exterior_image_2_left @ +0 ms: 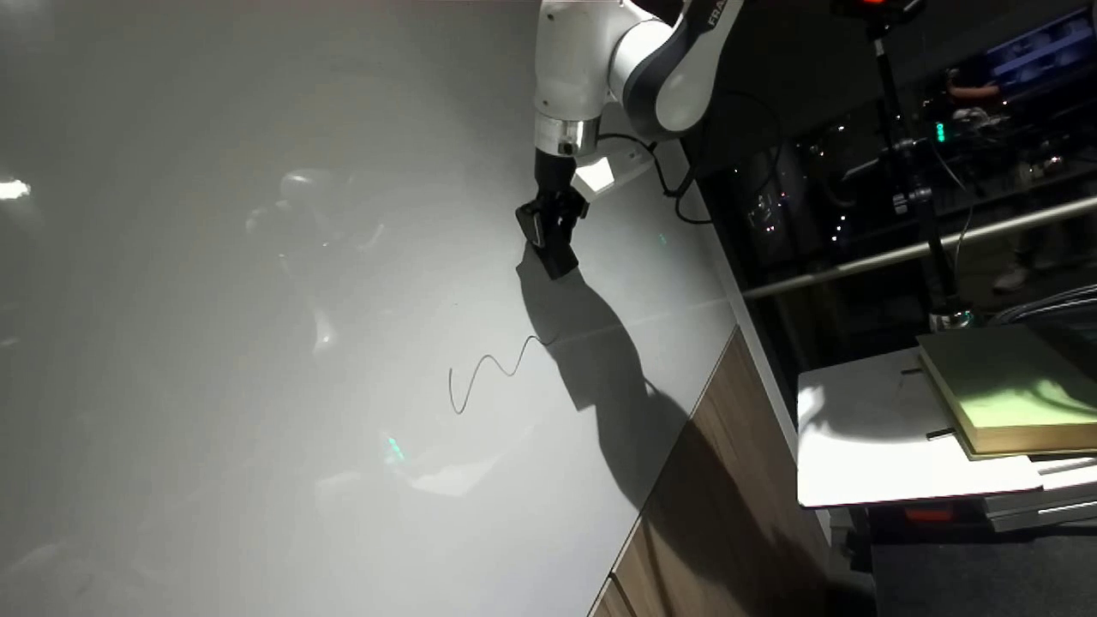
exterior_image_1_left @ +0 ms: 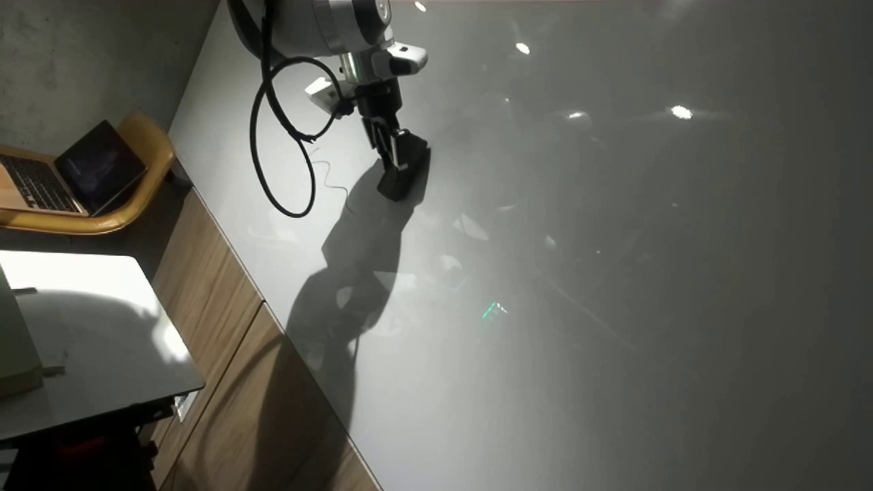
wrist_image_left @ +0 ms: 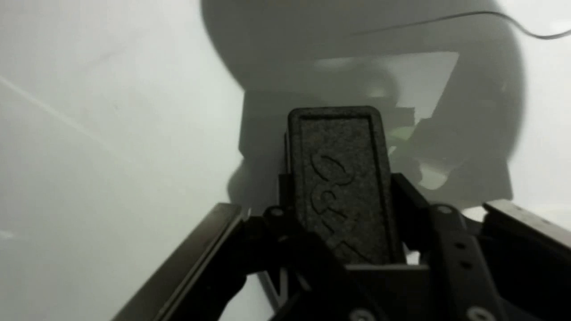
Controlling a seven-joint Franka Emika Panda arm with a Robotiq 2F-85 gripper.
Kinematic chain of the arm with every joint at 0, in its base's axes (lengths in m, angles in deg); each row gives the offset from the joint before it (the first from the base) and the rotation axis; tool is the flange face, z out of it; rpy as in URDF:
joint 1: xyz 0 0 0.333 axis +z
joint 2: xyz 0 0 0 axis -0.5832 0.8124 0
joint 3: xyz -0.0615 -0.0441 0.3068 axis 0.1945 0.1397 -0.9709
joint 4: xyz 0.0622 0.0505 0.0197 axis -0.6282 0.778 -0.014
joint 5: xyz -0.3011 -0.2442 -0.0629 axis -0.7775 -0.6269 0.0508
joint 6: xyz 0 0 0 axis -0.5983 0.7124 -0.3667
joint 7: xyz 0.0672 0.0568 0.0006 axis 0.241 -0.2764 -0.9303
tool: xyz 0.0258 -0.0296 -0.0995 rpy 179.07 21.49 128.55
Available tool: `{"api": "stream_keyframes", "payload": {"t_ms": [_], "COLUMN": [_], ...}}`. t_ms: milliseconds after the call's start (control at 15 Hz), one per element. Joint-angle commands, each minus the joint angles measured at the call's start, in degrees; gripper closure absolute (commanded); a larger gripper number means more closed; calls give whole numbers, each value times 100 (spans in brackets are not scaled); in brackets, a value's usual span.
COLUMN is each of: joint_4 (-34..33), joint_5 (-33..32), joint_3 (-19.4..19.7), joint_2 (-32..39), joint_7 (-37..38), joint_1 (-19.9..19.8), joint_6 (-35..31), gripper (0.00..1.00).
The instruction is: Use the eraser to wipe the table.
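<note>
The eraser, a dark grey oblong block with engraved marks on top, is held between the fingers of my gripper in the wrist view (wrist_image_left: 339,147). It also shows in both exterior views (exterior_image_1_left: 402,179) (exterior_image_2_left: 560,264). My gripper (wrist_image_left: 344,189) is shut on its two long sides; it points down at the table (exterior_image_1_left: 391,149) (exterior_image_2_left: 548,227). The table (exterior_image_1_left: 580,273) (exterior_image_2_left: 257,514) is glossy white-grey. The eraser is at or just above it; I cannot tell whether they touch. A thin wavy dark line (exterior_image_2_left: 488,356) lies on the table beside the eraser, partly in the arm's shadow.
A black cable (exterior_image_1_left: 252,136) loops from the arm. Beyond the table's wood-brown edge (exterior_image_1_left: 211,273) stand a white side desk (exterior_image_1_left: 116,341) and a yellow chair with a laptop (exterior_image_1_left: 102,167). A green book (exterior_image_2_left: 1011,386) lies on the desk. A dark stand (exterior_image_2_left: 921,197) is behind it.
</note>
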Motion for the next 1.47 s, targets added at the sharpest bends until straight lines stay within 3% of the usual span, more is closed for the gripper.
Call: {"api": "stream_keyframes", "payload": {"t_ms": [0,333,600,1067,1400], "joint_4": [-341,-737,-1101,-873,-562], "joint_5": [-18,-14,70,707,783], "joint_3": [-290,-705,-787,-239,321], "joint_2": [117,25,49,-222,-377], "joint_7": [89,-77,-408,-1421,-1696], "joint_1": [242,598,706,492,261], "joint_6": [24,397,791,800,691], "gripper": [71,71,71,71,71]}}
